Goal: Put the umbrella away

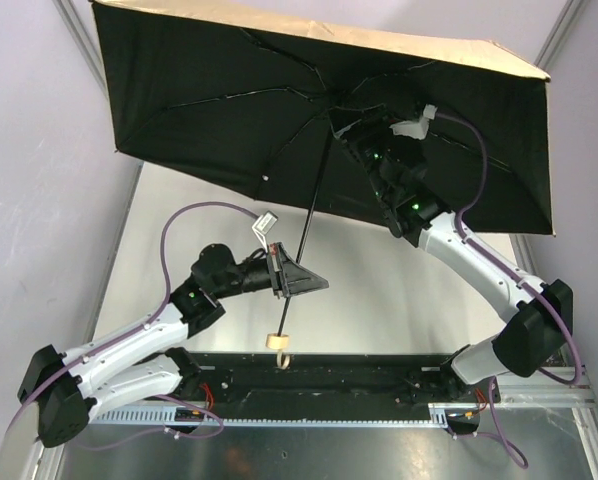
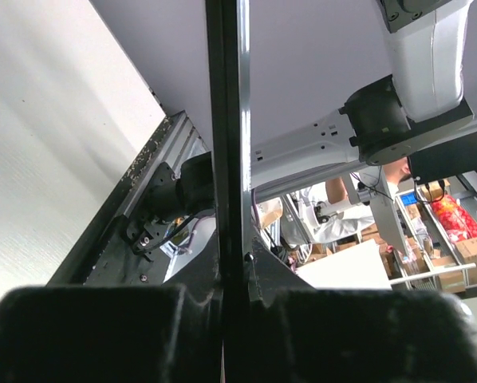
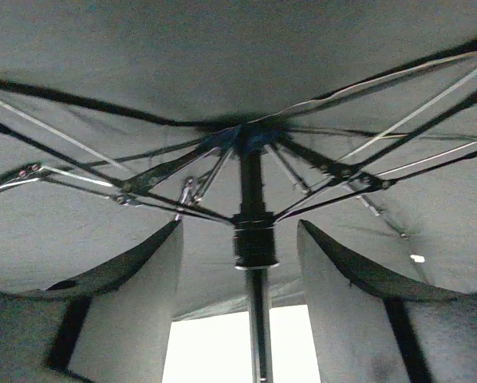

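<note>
The umbrella (image 1: 279, 110) is open, its black underside facing me and a beige edge along the top. Its thin black shaft (image 1: 314, 190) slants down to the pale handle (image 1: 277, 342), which hangs just above the table's near edge. My left gripper (image 1: 294, 276) is shut on the shaft low down; in the left wrist view the shaft (image 2: 226, 144) runs up from between the closed black fingers (image 2: 103, 335). My right gripper (image 1: 353, 128) is open under the canopy. In the right wrist view its fingers (image 3: 135, 319) stand either side of the runner (image 3: 256, 239) without touching it.
The pale table (image 1: 399, 300) lies below, with a black rail (image 1: 359, 375) along its near edge. Purple walls and metal posts (image 1: 79, 40) close in left and right. The canopy spans most of the back. The right arm (image 2: 422, 72) shows in the left wrist view.
</note>
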Tool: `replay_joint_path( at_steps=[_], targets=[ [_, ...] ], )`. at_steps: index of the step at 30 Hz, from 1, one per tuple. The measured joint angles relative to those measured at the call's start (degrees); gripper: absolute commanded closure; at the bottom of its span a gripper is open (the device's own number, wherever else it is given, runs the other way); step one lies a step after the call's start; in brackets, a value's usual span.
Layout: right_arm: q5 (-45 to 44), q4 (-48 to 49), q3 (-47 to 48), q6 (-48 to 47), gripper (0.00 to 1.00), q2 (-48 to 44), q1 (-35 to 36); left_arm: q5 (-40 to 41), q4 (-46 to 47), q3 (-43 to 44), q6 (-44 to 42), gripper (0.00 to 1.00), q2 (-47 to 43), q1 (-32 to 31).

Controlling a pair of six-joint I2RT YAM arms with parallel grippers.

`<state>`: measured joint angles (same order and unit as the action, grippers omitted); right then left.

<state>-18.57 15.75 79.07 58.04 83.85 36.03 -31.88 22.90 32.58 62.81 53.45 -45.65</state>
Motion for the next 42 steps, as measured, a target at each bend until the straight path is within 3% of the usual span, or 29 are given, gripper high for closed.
replay_joint_path(
  at_steps=[4,11,19,23,29,36,40,42],
  targets=[
    [-3.3,-2.0,0.3,-0.8,0.49,0.6,-0.3,1.1,-0.7,-0.2,-0.6,1.0,-0.2,0.0],
    [-1.0,-3.9,4.0,-2.3,0.49,3.9,-0.6,3.3,-2.7,-0.3,-2.3,1.0,-0.3,0.2],
    [-0.4,-5.0,5.7,-4.6,0.6,4.9,0.0,4.2,-4.1,-0.3,-4.3,1.0,-0.4,0.2],
    [-0.4,-5.7,7.1,-5.9,0.72,5.8,0.7,4.7,-4.8,-0.3,-4.8,1.0,-1.0,0.3],
    [-0.2,-6.6,7.5,-7.3,0.56,5.9,1.3,4.7,-5.6,-0.3,-5.4,1.0,-1.1,0.3],
    [1.8,-7.4,11.2,-7.6,0.6,9.3,1.2,6.2,-5.7,-0.3,-5.4,1.0,-1.3,0.6],
    [3.7,-7.7,13.7,-7.3,0.8,11.4,1.2,7.5,-6.3,-0.3,-5.3,1.0,-1.9,0.9],
    [4.7,-8.5,15.1,-7.3,0.83,12.3,1.2,7.9,-6.5,-0.3,-5.3,1.0,-2.2,1.0]
  ],
)
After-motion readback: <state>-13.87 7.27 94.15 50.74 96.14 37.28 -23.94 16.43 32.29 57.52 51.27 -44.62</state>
